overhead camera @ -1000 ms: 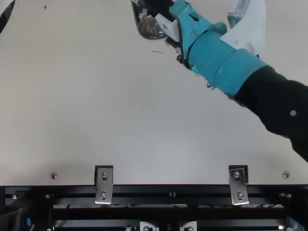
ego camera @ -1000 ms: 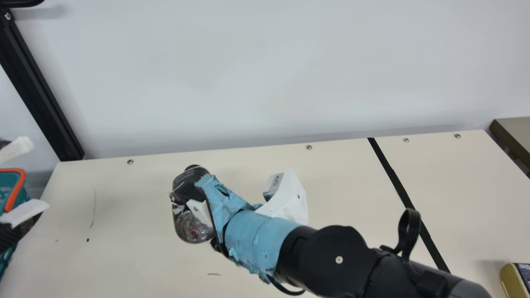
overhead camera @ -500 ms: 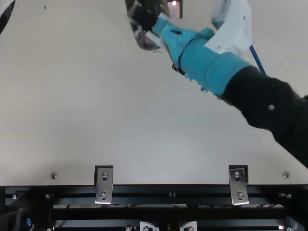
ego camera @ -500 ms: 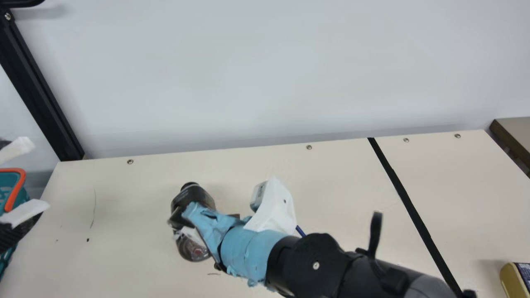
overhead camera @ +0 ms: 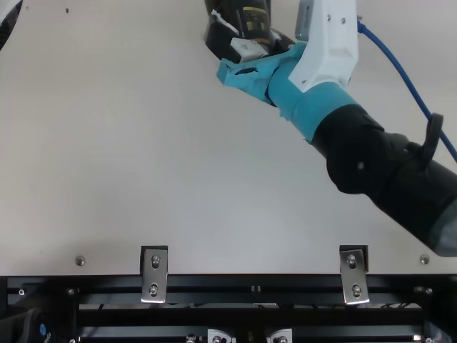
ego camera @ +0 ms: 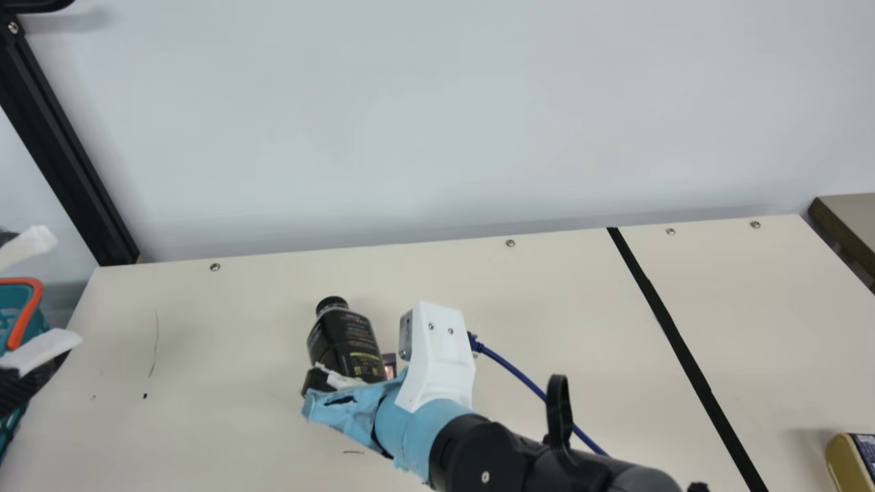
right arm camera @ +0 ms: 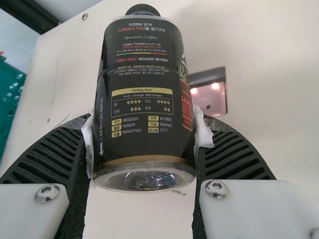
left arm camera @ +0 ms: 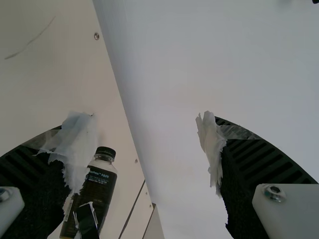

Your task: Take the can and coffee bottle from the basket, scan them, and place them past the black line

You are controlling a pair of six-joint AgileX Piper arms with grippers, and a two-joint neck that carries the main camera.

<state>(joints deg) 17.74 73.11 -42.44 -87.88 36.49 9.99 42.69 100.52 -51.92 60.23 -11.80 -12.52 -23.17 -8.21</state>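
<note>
Since an uncovered label (right arm camera: 142, 79) probably meant easier scanning, my right claw (right arm camera: 144, 132) had the coffee bottle (ego camera: 347, 345) clamped low, beside the scanner (right arm camera: 212, 102); left claw (left arm camera: 147, 129) gaped, well away from it.

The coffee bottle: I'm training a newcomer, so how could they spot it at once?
On the cream table, find the black line. Well to its left in the main view, the right gripper holds the coffee bottle. Its black cap and dark printed body set it apart from the small device with reddish lights beside it.
</note>
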